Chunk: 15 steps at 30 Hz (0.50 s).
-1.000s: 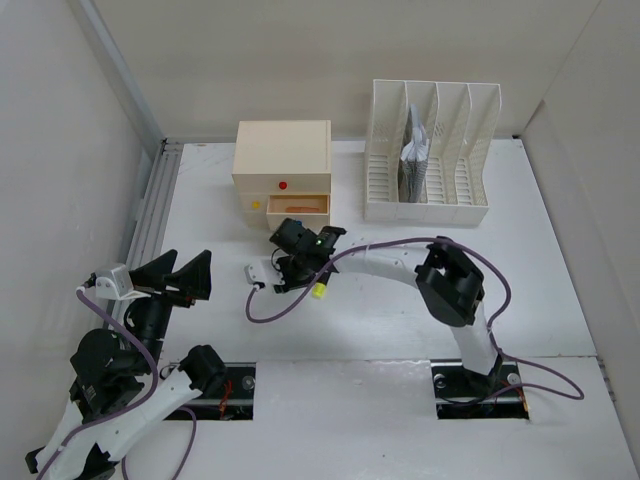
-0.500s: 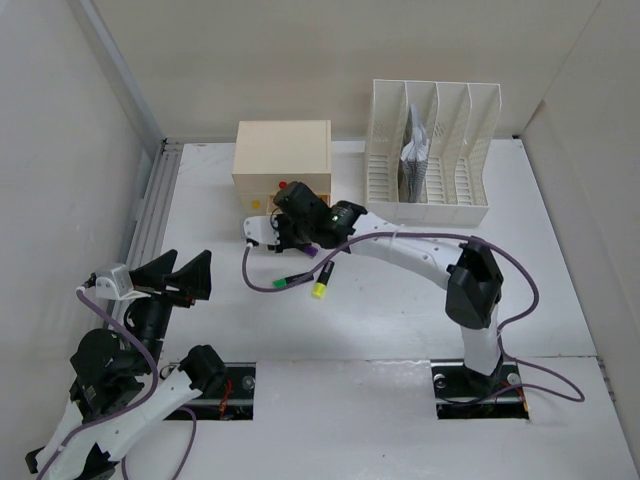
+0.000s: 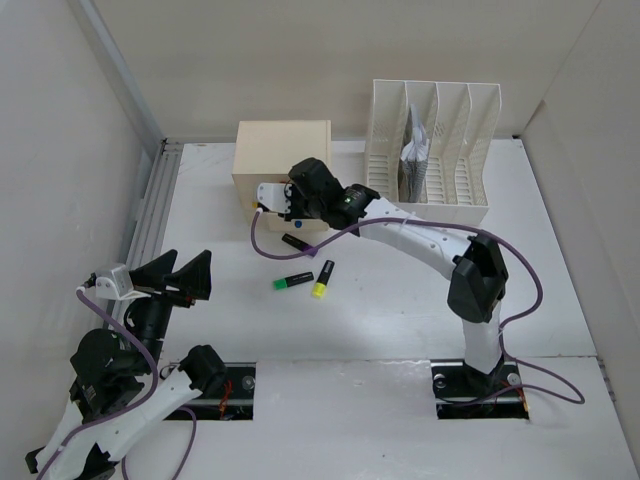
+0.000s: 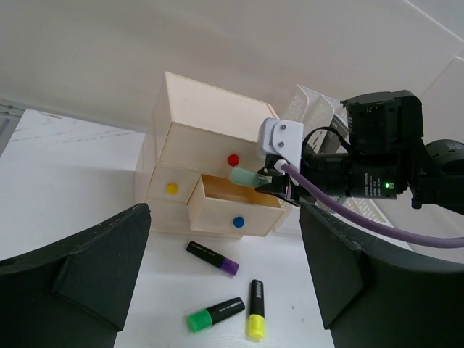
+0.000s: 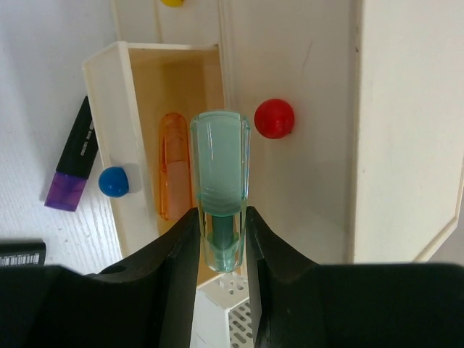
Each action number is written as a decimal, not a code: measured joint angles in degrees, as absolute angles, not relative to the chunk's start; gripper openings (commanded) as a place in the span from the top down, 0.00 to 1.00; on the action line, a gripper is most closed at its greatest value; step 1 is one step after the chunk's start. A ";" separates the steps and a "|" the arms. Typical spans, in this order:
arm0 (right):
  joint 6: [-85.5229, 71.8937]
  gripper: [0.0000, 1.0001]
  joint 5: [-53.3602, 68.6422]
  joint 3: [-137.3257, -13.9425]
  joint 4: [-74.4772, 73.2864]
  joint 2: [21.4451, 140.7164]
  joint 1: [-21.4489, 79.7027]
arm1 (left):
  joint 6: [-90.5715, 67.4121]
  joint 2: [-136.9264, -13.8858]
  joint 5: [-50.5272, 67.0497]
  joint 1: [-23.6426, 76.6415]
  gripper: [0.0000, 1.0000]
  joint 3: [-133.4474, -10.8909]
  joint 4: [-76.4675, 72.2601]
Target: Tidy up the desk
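The white desk point(image 3: 400, 300) holds a beige drawer box point(image 3: 282, 150) at the back. Its lower right drawer point(image 5: 101, 130), with a blue knob, is pulled open and an orange highlighter point(image 5: 174, 163) lies inside. My right gripper point(image 5: 220, 217) is shut on a teal highlighter point(image 5: 220, 163) and holds it above the open drawer; it is hidden in the top view point(image 3: 292, 207). Purple point(image 3: 294, 242), green point(image 3: 292, 282) and yellow point(image 3: 323, 279) highlighters lie on the desk before the box. My left gripper point(image 3: 185, 275) is open and empty at the near left.
A white slotted file rack point(image 3: 430, 150) with papers stands at the back right. A grey rail point(image 3: 155, 200) runs along the left edge. White walls surround the desk. The right arm's purple cable point(image 3: 262, 235) hangs over the desk near the highlighters.
My right arm has moved back from the desk near the highlighters to above the open drawer, carrying the teal highlighter. The left arm has not moved.
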<state>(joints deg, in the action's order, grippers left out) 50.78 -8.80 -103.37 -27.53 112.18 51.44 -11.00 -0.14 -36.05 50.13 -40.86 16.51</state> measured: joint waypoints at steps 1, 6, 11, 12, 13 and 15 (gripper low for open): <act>50.76 0.77 -9.06 -103.37 -27.40 112.18 51.44 | -11.00 -0.14 -36.05 50.13 0.18 -40.86 16.51; 50.68 0.58 -9.56 -103.37 -27.00 112.18 51.05 | -11.00 -0.14 -36.03 50.13 0.18 -40.86 16.51; 50.24 0.52 -9.69 -103.37 -26.44 112.18 50.19 | -11.00 -0.16 -36.03 50.13 0.18 -40.86 16.51; 50.06 0.52 -9.65 -103.37 -26.44 112.18 50.13 | -10.98 -0.16 -36.05 50.13 0.18 -40.86 16.51; 49.89 0.52 -9.63 -103.37 -26.50 112.18 49.91 | -11.00 -0.14 -36.03 50.13 0.18 -40.86 16.51; 49.54 0.61 -9.63 -103.37 -26.48 112.18 49.91 | -11.00 -0.14 -36.03 50.13 0.18 -40.86 16.51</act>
<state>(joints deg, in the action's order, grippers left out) 49.54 -9.63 -103.37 -26.48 112.18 49.91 -11.00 -0.14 -36.03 50.13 -40.86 16.51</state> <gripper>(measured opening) 0.461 0.815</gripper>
